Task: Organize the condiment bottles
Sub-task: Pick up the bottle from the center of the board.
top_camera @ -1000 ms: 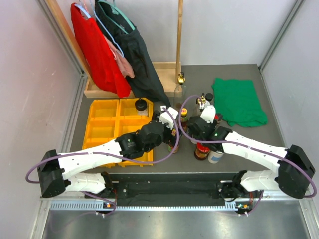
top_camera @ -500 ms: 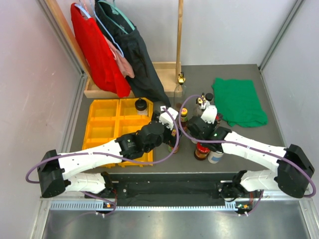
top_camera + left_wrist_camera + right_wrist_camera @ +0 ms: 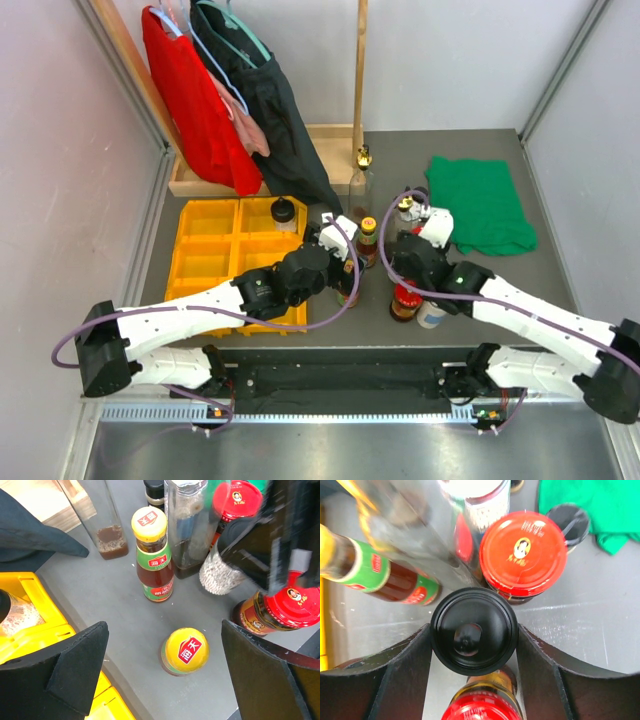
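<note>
My left gripper is open and hangs over a yellow-capped sauce bottle, which stands between its fingers untouched. A second yellow-capped bottle stands behind it, also in the top view. My right gripper is shut on a black-capped jar, among the cluster. Red-lidded jars sit beside and below it. A silver-lidded canister stands nearby. Tall clear gold-topped bottles stand behind.
A yellow compartment tray lies at the left with a black-capped jar in its back right cell. A green cloth lies at the right. Clothes hang on a wooden rack at the back.
My right arm has swung to the right and its wrist has moved back a little, uncovering the standing yellow-capped bottle. The left arm has not moved.
</note>
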`<state>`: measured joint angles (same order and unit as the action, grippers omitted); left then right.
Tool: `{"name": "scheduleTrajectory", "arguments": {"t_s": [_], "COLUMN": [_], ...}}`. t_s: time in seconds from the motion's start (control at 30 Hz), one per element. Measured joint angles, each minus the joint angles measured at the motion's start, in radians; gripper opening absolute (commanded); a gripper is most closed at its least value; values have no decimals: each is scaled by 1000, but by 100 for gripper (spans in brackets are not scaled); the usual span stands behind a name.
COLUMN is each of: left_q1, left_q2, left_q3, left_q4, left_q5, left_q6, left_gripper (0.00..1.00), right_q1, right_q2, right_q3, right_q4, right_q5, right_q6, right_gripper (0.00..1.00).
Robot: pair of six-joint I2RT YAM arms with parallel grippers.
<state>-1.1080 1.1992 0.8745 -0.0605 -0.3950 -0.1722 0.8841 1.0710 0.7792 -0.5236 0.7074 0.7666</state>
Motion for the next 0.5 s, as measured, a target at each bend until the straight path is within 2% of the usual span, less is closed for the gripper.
{"name": "scheduleTrajectory", "arguments": {"t_s": [0.23, 0.5], "left_q1": [0, 0], "left_q2": [-5, -14], "left_q3": [-1, -1], "left_q4": [0, -14], "left_q5": [-22, -130], "left_q6": [3, -11], "left_gripper": [99, 99], "right_q1": [3, 4], "right_q2": [-77, -155], "right_q3": [29, 203], "right_q4": [-62, -200], "right_q5": [1, -25], "right_q6": [-47, -133], "right_gripper": [0, 0]}}
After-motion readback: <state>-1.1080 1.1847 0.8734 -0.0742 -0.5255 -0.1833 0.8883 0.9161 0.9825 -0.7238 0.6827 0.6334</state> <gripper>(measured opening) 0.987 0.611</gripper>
